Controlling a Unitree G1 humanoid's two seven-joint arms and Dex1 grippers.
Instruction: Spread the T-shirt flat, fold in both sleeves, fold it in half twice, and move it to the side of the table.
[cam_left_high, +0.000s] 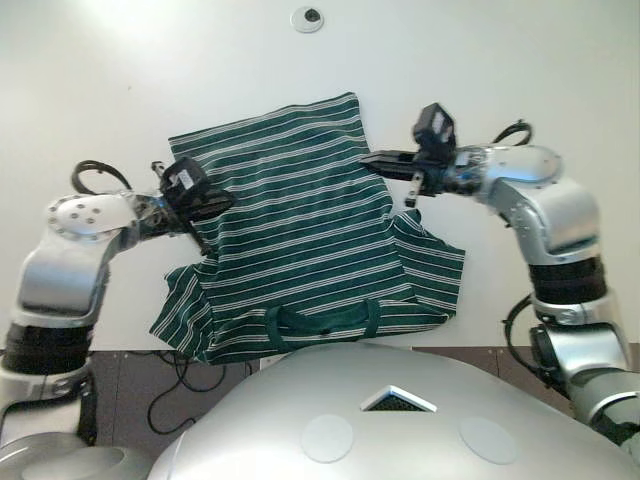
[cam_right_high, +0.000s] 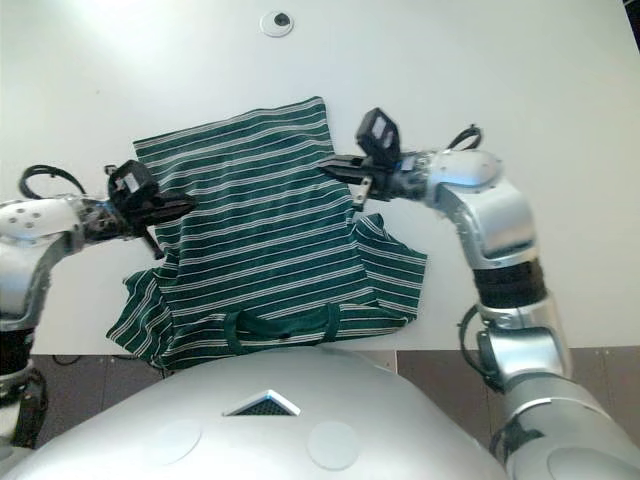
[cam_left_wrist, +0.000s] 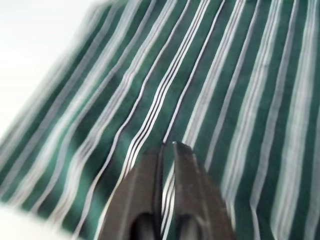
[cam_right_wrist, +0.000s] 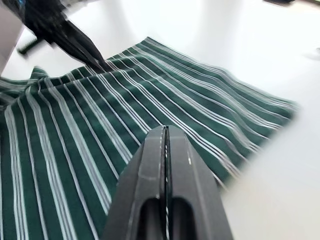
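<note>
A green T-shirt (cam_left_high: 300, 240) with white stripes lies on the white table (cam_left_high: 520, 60), its collar (cam_left_high: 320, 325) toward me and its hem at the far end. One sleeve (cam_left_high: 180, 305) bunches at the near left and the other (cam_left_high: 430, 265) spreads at the near right. My left gripper (cam_left_high: 228, 203) sits at the shirt's left edge with its fingers together over the striped cloth (cam_left_wrist: 225, 75). My right gripper (cam_left_high: 365, 160) points at the shirt's right edge near the far corner, shut, its tips (cam_right_wrist: 164, 129) just above the fabric. No cloth shows between either pair of fingers.
A small round fitting (cam_left_high: 307, 18) sits in the table at the far centre. White tabletop stretches to the left, right and beyond the shirt. The table's front edge runs just under the collar, with dark cables (cam_left_high: 180, 370) hanging below it.
</note>
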